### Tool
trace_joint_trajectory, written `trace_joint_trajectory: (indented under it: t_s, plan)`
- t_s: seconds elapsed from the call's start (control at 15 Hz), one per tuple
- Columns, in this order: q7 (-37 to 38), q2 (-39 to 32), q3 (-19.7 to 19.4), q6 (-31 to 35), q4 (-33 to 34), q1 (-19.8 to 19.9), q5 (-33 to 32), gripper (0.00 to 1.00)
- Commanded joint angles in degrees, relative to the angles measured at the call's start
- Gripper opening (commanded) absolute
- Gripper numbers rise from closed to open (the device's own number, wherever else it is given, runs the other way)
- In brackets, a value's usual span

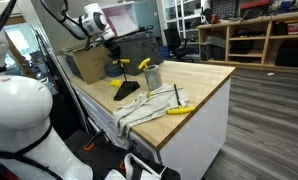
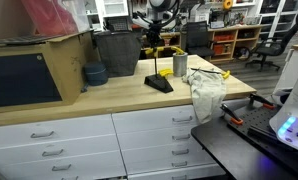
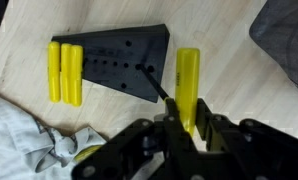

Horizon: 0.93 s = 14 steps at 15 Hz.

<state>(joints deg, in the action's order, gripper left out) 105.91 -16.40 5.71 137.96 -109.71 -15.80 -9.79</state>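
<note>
The yellow block point(image 3: 189, 80) is pinched at its middle in the gripper point(image 3: 187, 130), whose jaws are narrowed onto it. It hangs over the black pegboard base point(image 3: 119, 62). I'd judge it light, stiff and slick, and best held across its long flat sides. Three more yellow blocks point(image 3: 65, 72) lie at the base's left end, and a crumpled cloth point(image 3: 19, 140) is nearby.

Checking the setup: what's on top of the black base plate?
Three yellow bars rest on the left end of the base plate; a thin rod rises from it. Counter beneath is visible.
</note>
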Motion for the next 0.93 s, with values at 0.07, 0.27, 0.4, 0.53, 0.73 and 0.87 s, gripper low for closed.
trace_joint_trajectory:
  t_s: [0.07, 0.27, 0.4, 0.53, 0.73, 0.87]
  plan:
    - [0.1, 0.3, -0.3, -1.6, 0.7, -1.2, -1.4, 0.06]
    - [0.1, 0.8, -0.1, -1.4, 0.4, -1.4, -1.2, 0.06]
    - [0.3, 0.9, -0.2, -1.7, 0.3, -1.6, -1.3, 0.06]
    - [0.4, 1.0, -0.3, -1.8, 0.2, -1.7, -1.4, 0.06]
    - [0.7, 1.3, -0.5, -2.1, -0.3, -1.5, -1.4, 0.06]
    - [0.9, 1.5, -0.7, -2.2, -0.6, -1.5, -1.5, 0.06]
